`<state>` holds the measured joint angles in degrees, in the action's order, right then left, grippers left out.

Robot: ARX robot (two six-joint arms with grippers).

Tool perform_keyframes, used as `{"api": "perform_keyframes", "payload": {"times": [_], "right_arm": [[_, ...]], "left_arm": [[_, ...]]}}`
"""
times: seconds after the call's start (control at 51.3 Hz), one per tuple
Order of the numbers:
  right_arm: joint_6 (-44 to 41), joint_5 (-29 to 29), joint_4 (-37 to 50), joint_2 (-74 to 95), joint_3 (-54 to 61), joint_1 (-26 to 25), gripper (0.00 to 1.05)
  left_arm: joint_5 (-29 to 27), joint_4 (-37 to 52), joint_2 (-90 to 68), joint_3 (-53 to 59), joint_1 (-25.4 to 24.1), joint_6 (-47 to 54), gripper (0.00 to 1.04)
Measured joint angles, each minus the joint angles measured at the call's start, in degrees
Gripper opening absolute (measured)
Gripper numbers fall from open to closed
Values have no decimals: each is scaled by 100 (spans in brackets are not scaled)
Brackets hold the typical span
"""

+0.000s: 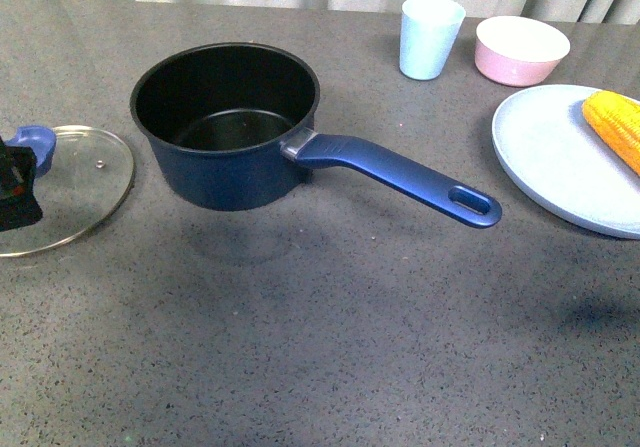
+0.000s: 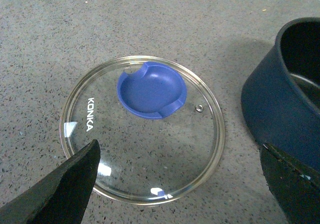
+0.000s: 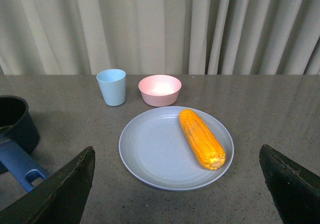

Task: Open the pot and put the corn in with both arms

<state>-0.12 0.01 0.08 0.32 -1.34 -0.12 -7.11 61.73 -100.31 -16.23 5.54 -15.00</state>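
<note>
Your left gripper (image 2: pixel 179 151) hung released, lid (image 2: pixel 142 131) flat between fingertips (image 2: pixel 75 179); your right gripper (image 3: pixel 176 154) gaped empty, corn (image 3: pixel 201 138) on plate (image 3: pixel 150 154) ahead.

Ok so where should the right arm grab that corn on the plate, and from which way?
Grip the corn around its middle, coming down from above with the open right gripper turned so the jaws close across its width. It lies flat on the plate, so only its rounded sides are free, and the middle should balance best.

Looked like a staged kitchen setup: grey speckled table (image 1: pixel 330 347), pale curtain (image 3: pixel 150 28) behind, with pot (image 1: pixel 220 179), plate (image 1: pixel 545 157), cup (image 1: pixel 430 37) and bowl (image 1: pixel 520 55) laid out.
</note>
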Motion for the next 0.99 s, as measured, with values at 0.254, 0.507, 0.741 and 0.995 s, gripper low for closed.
{"api": "perform_keyframes", "payload": {"times": [0.254, 0.507, 0.741, 0.995], "right_arm": [[0, -2, 0, -4, 0, 2, 96], [-2, 2, 0, -2, 0, 2, 96], [-2, -2, 0, -2, 0, 2, 96], [0, 0, 0, -2, 0, 2, 96]], "left_arm": [[254, 588, 820, 555, -48, 166, 77], [671, 1488, 1821, 1257, -417, 1187, 37], [710, 367, 3274, 1543, -533, 1399, 2], [713, -905, 4721, 1552, -535, 1425, 2]]}}
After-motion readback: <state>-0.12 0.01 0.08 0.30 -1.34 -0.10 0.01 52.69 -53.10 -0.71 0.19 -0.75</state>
